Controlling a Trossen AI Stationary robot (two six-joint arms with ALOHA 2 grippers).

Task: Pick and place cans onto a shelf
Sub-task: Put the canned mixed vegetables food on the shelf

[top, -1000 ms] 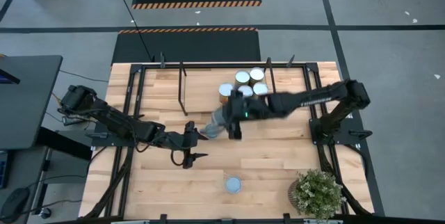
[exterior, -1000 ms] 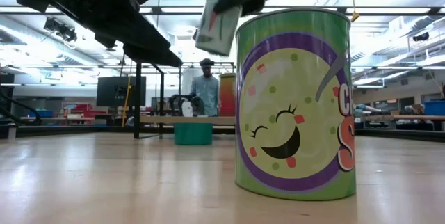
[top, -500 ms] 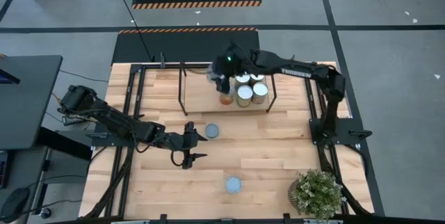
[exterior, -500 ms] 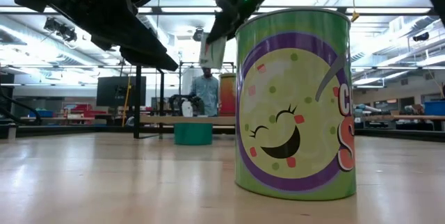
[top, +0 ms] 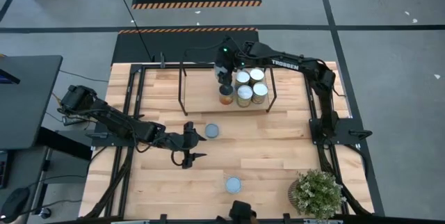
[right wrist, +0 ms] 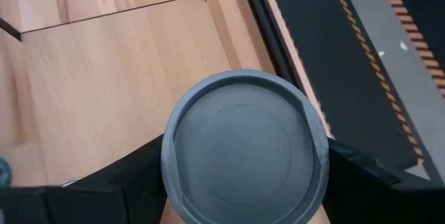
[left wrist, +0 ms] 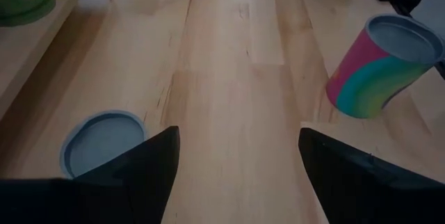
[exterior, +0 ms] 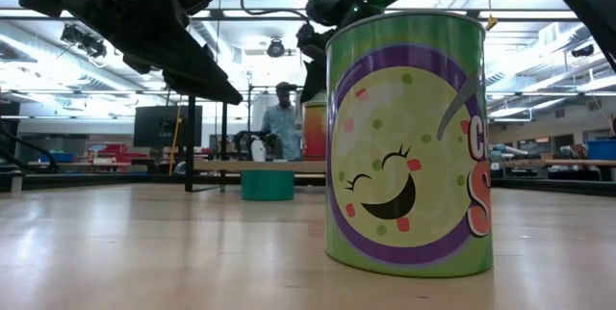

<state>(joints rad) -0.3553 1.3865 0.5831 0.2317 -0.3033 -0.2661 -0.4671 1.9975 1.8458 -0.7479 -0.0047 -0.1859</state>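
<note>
My right gripper (top: 224, 83) reaches over the far part of the shelf (top: 201, 93) and is shut on a can with a bluish-grey top (right wrist: 243, 154); from above the gripper hides this can. Several cans (top: 249, 85) stand on the shelf beside it, one of them orange-sided (top: 226, 99). My left gripper (top: 190, 145) is open and empty low over the table's middle, next to a grey-topped can (top: 212, 131) that stands on the table. Another can (top: 233, 184) stands near the front edge and fills the low view (exterior: 409, 142). My right gripper pinches the can's round side (right wrist: 169, 174) between its two fingers (right wrist: 104, 182), one on each side just below the top rim. The fingers come from above. The can is upright, top up; whether its base stands on the shelf board (right wrist: 104, 64) I cannot tell.
The shelf's black rods and upright posts (top: 182, 85) frame the board. A potted plant (top: 316, 193) stands at the table's near right corner. In the left wrist view a rainbow-sided can (left wrist: 379, 67) and a grey can top (left wrist: 104, 140) show ahead. A person (exterior: 284, 122) stands in the room behind.
My right gripper has carried its can from above the table's middle toward the far edge and over the shelf, then come down a little beside the shelf's cans. The can, tilted a second ago, now stands upright in the hold.
</note>
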